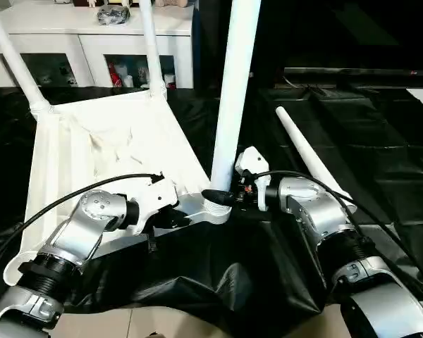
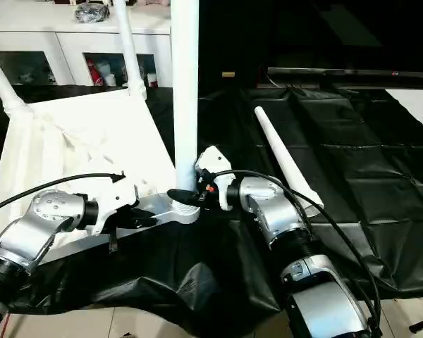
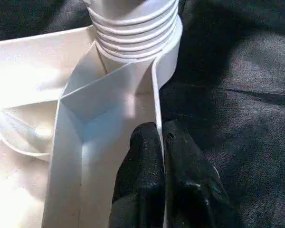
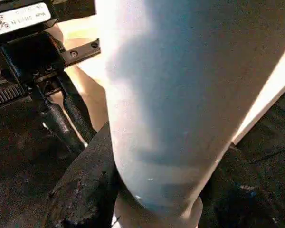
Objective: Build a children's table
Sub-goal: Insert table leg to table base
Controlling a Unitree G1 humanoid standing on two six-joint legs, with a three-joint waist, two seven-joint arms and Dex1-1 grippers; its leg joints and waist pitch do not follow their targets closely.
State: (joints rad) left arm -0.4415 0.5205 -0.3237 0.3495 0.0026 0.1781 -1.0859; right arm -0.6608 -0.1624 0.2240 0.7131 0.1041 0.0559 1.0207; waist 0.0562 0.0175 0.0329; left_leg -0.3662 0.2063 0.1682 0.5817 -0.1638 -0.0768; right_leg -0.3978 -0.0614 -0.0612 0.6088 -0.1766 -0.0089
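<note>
The upturned white plastic tabletop lies ribbed side up on the black sheet, with two legs already standing in the far corner sockets and a third leg upright in the near corner socket closest to the robot's right arm. The right tool is closed around the foot of that third leg just above the socket, its fingers on either side of the tube, and the threaded end of the leg shows at the socket in the left wrist view. The left tool is pinched nearly shut on the thin rim wall of the tabletop just beside that same socket, steadying the slab. The fourth leg lies loose on the sheet beyond the right arm, near the tabletop's right edge but apart from it. These parts look light, hollow and stiff, with smooth, rather slippery skins; the tapered tube is best held low near its thick end, where a turn has most purchase, and the tabletop by its rim or ribs, which may flex a little if squeezed hard
</note>
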